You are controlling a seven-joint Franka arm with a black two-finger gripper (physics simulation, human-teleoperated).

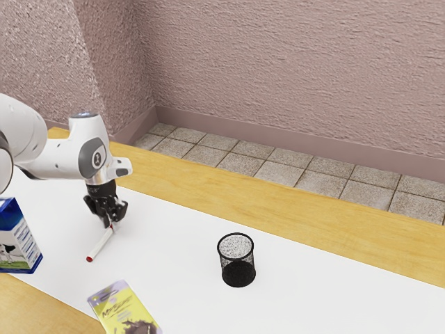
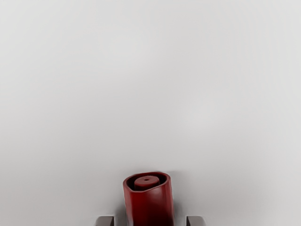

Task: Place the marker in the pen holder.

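Right, the grasp looked to be the step in hand, the gripper (image 1: 111, 224) poised, fingers apart, astride one red end of the marker (image 1: 101, 245) on the white surface (image 1: 167, 243), and closing came next, before any lift toward the pen holder (image 1: 238, 271).

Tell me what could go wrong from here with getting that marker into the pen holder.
The open gripper straddles one red end of the marker, so a grip there might let the long free part swing or slip. There are gaps on both sides of that end, so uneven closing could nudge or roll it. The marker lies flat while the mesh pen holder stands upright; without enough turning, it may catch the rim.
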